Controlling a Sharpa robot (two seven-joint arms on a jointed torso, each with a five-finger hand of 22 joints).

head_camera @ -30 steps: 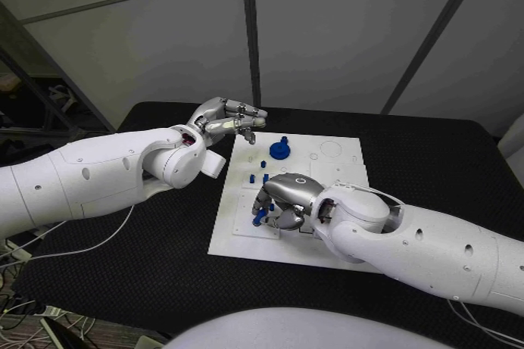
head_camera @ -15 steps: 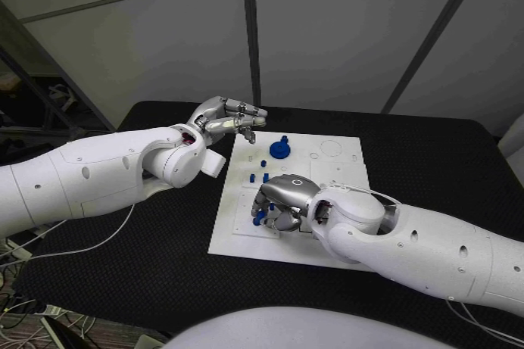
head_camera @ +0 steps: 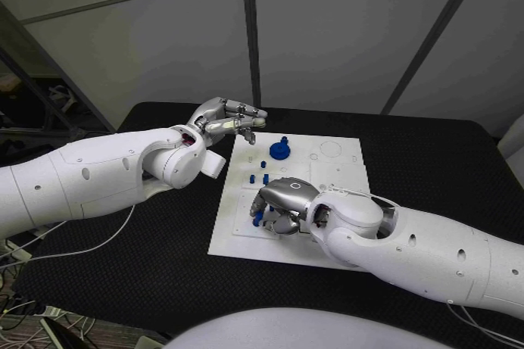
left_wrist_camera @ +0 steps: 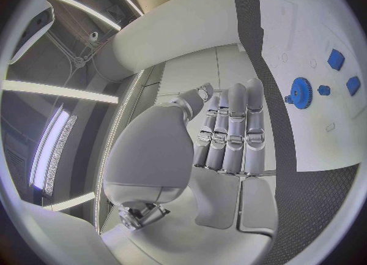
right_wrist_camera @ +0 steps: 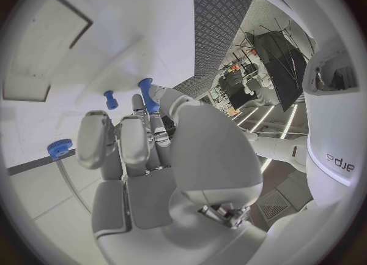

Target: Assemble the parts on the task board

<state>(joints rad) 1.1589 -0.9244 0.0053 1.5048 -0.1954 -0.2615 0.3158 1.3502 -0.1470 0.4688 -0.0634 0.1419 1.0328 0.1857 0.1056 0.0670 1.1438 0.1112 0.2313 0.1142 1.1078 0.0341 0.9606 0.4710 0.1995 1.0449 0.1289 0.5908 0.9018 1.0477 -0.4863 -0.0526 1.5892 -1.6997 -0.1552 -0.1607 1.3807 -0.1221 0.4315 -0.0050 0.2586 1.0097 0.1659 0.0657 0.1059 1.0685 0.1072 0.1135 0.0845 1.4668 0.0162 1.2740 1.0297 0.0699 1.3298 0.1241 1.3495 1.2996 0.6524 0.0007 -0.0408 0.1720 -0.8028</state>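
The left hand hangs over the black table just off the far left corner of the white board, its fingers curled in together with nothing in them, which the left wrist view confirms. On the board beside it a blue gear stands at the far end, with a few small blue pegs upright a little nearer. Further right, the right hand is low over the middle of the board, fingers opening round a blue peg whose tip pokes out past the fingertips; another short peg stands on the board just beside it. Judging by this, the job is partly done: the gear and some pegs look seated, the peg at the right hand is in its place and being let go, and round and square openings toward the far right of the board are unfilled. The table has a dark textured top; grey panelled walls rise behind it, and cables lie on the floor at the left.
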